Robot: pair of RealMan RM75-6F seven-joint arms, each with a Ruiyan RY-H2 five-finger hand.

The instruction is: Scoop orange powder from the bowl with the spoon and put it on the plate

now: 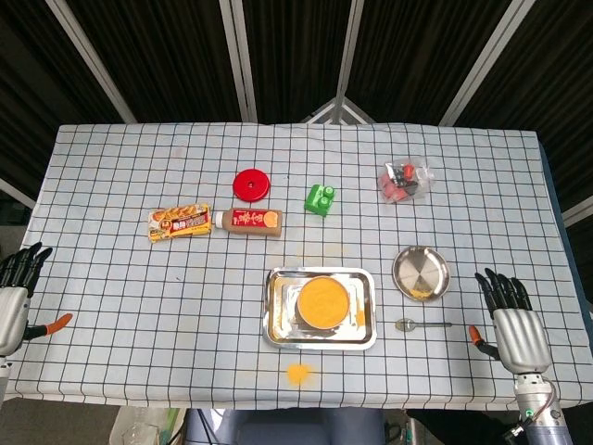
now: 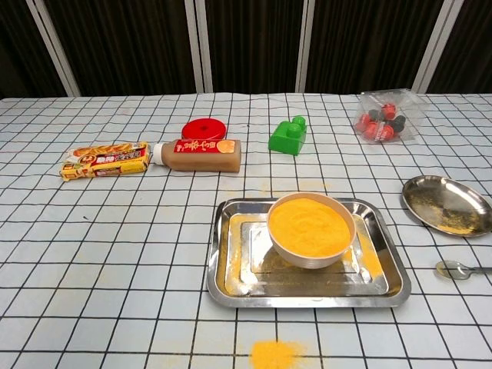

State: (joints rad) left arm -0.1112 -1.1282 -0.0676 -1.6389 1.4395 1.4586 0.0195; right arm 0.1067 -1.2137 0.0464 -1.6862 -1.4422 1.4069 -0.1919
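Note:
A bowl (image 1: 322, 302) (image 2: 310, 228) full of orange powder stands in a steel tray (image 1: 277, 320) (image 2: 227, 261) near the table's front. To its right lies the round metal plate (image 1: 421, 273) (image 2: 447, 204) with some orange powder on it. A small metal spoon (image 1: 422, 324) (image 2: 460, 269) lies flat on the cloth just in front of the plate. My right hand (image 1: 510, 322) hovers open at the right front edge, apart from the spoon. My left hand (image 1: 18, 295) is open at the far left edge. Neither hand shows in the chest view.
Spilled orange powder (image 1: 297, 373) (image 2: 276, 354) lies in front of the tray. Behind stand a brown sauce bottle on its side (image 1: 247, 222) (image 2: 198, 155), a snack packet (image 1: 179, 222) (image 2: 106, 160), a red lid (image 1: 250, 184) (image 2: 204, 128), a green block (image 1: 320, 198) (image 2: 288, 136) and a bag of red items (image 1: 404, 180) (image 2: 382, 118).

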